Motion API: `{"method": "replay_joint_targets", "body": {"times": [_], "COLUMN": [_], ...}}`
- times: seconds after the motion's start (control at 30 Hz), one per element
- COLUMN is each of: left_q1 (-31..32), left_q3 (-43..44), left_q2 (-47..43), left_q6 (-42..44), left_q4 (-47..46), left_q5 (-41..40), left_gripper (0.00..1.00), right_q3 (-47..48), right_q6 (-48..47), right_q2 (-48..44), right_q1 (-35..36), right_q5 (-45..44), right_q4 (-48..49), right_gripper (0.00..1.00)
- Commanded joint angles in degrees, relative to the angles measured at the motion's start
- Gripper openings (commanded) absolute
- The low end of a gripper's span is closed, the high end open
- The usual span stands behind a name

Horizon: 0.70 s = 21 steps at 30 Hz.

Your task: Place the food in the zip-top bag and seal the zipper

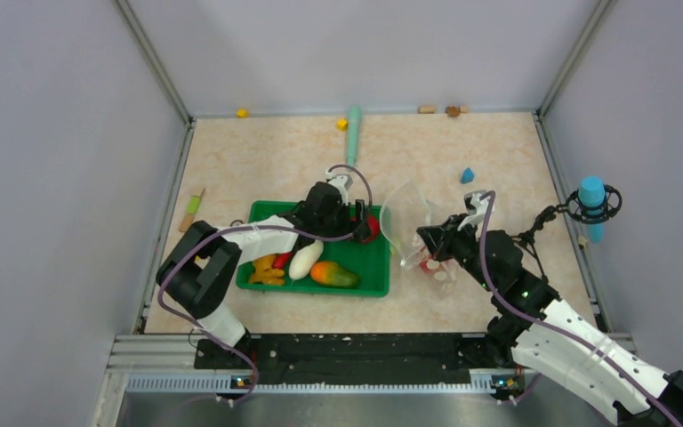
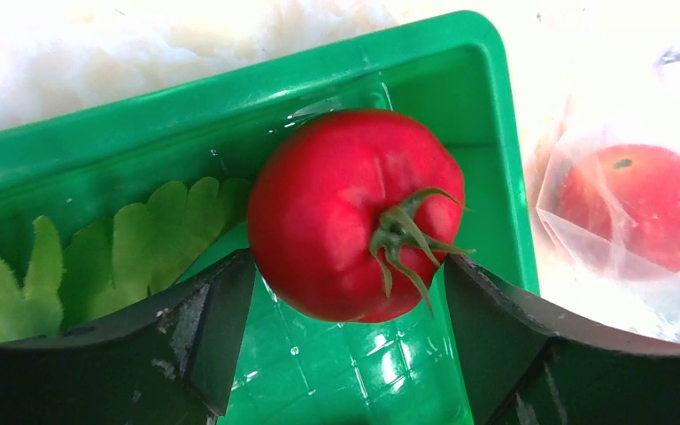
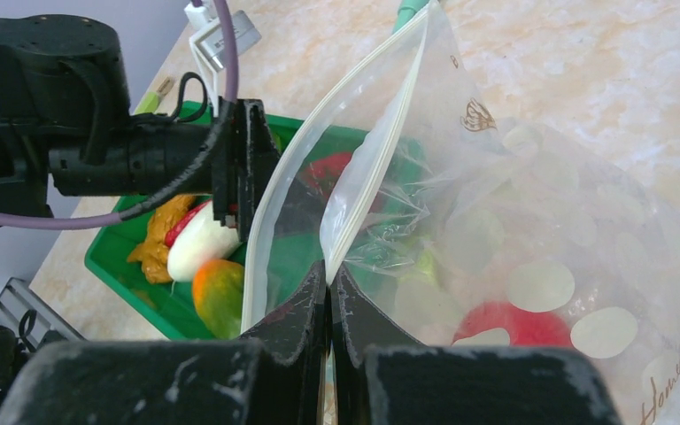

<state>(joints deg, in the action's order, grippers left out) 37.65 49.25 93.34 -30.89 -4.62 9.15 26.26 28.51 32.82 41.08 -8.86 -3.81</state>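
The risks run from the tray down to the tomato. The green rectangular plastic tray (image 2: 142, 133) rises in a corner wall just ahead of the left gripper (image 2: 347, 270), so a closing or lifting move made too deep would likely catch that wall or drag the tray along. The clear, floppy zip-top bag (image 3: 540, 221) printed with white dots hangs from the right gripper (image 3: 329, 283) by one lip only. Its mouth gapes to the left of those fingers, but the film is slack, so it may sag shut, fold as food is pushed in, or slide out of the pinch. The round red toy tomato (image 2: 345, 204) sits between the left fingertips, which reach only the part nearest the wrist, so a squeeze could squirt it forward into the corner. The left arm (image 1: 258, 233) stretches over the tray with its wrist tipped down, jaws spread wide on either side of the tomato and not visibly clamped. The right arm (image 1: 498, 258) reaches inward, its jaws pressed tight together on the bag's mouth edge. A second red tomato (image 3: 496, 323) already lies inside the bag beyond those fingers.
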Motion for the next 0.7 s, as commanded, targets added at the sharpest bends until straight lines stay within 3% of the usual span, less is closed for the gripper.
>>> {"method": "replay_joint_targets", "body": {"times": [0.0,0.23,0.47,0.53,0.6,0.67], "left_q1": [0.0,0.0,0.0,0.0,0.0,0.1], "left_q3": [2.8,2.1,-0.7,-2.1,-3.6,-4.6], "left_q2": [2.2,0.4,-6.8,-10.8,-16.4,-20.9], "left_q6": [0.6,0.5,0.1,0.0,0.0,0.6], "left_q4": [-0.7,-1.7,-1.8,-1.8,-1.9,-1.9], "left_q5": [2.3,3.7,3.7,2.9,2.5,4.0], "left_gripper": [0.79,0.48,0.41,0.38,0.30,0.29], "right_q3": [0.8,1.0,1.1,1.1,1.1,1.1], "right_q6": [-0.6,-0.6,-0.9,-1.1,-1.2,-1.4], "right_q2": [0.1,0.1,-0.1,-0.1,-0.1,-0.1], "right_q1": [-0.3,-0.3,-0.4,-0.4,-0.3,-0.4], "right_q5": [0.8,1.4,2.4,2.6,2.8,3.2], "right_q4": [3.0,2.8,2.8,2.8,3.0,3.1], "right_gripper": [0.00,0.00,0.00,0.00,0.00,0.00]}}
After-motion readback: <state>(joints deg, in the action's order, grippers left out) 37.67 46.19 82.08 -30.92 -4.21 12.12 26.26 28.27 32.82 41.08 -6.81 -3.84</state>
